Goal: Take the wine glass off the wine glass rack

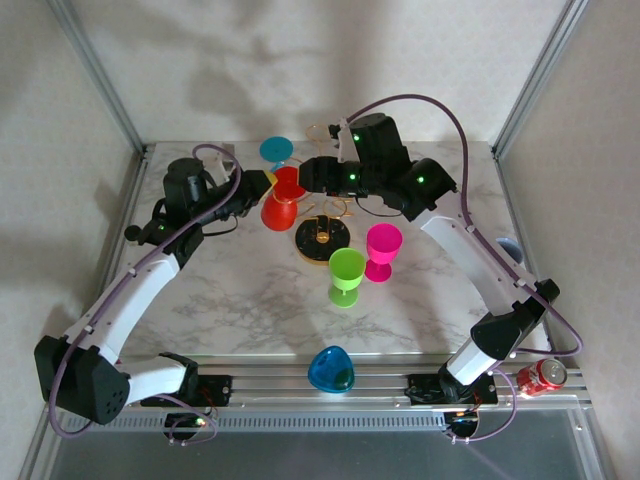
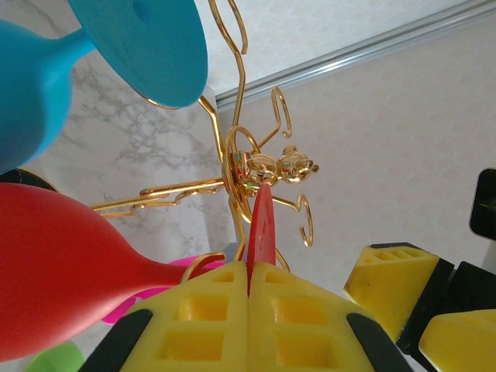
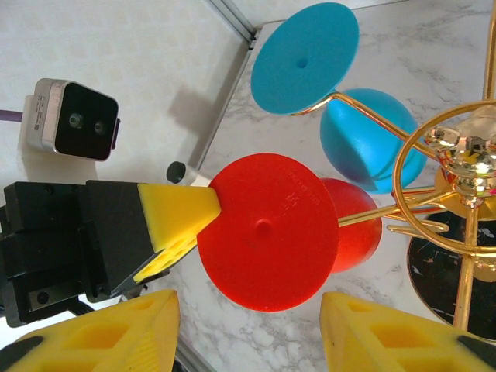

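A red wine glass [image 1: 281,206] hangs upside down from a looped arm of the gold wire rack [image 1: 322,232]. My left gripper [image 2: 249,267] is shut on the rim of its flat red foot [image 2: 262,225], with the red bowl [image 2: 62,263] to the left. In the right wrist view the foot [image 3: 267,232] faces the camera, and the left arm's yellow finger [image 3: 174,213] pinches its left edge. My right gripper [image 3: 252,341] is open just to the right of the foot, not touching it. A blue glass [image 3: 304,48] hangs from another arm beside it.
Green [image 1: 346,275] and pink [image 1: 382,250] glasses stand upright on the marble top just in front of the rack's black base [image 3: 449,271]. A blue glass [image 1: 331,370] lies at the front edge. A soda can [image 1: 540,377] sits at the front right.
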You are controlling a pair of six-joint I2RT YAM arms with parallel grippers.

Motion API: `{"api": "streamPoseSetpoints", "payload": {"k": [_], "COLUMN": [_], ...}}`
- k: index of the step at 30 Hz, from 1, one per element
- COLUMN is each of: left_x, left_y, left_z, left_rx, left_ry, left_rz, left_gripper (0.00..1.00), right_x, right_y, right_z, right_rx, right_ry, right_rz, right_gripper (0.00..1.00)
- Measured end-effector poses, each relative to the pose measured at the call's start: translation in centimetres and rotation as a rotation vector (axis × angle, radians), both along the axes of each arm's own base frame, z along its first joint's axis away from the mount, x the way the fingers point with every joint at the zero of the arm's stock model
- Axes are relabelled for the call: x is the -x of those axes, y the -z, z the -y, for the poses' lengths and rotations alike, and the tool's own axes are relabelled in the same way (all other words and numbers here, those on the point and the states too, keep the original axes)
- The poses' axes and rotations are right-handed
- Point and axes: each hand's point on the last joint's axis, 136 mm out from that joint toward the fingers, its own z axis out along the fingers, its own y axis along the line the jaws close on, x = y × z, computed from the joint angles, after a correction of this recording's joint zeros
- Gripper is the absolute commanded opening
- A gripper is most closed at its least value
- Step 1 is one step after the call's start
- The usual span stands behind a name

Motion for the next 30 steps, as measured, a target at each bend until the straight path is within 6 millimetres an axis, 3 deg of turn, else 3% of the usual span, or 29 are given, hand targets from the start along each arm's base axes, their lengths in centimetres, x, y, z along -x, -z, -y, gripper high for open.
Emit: {"api": "streamPoseSetpoints", "payload": {"k": [30], "left_x": [-1.1], "left_y": [-0.4], "left_z": [0.9], "left_rx": [-0.040], "left_ry": [0.053], "left_rz": [0.006], "left_gripper": [0.00], "right_x": [0.1], "right_y": [0.5], "right_z": [0.1], "right_rx": [0.006], "right_ry": [0.002], "right_rz": [-0.011], "right_gripper": [0.51]}}
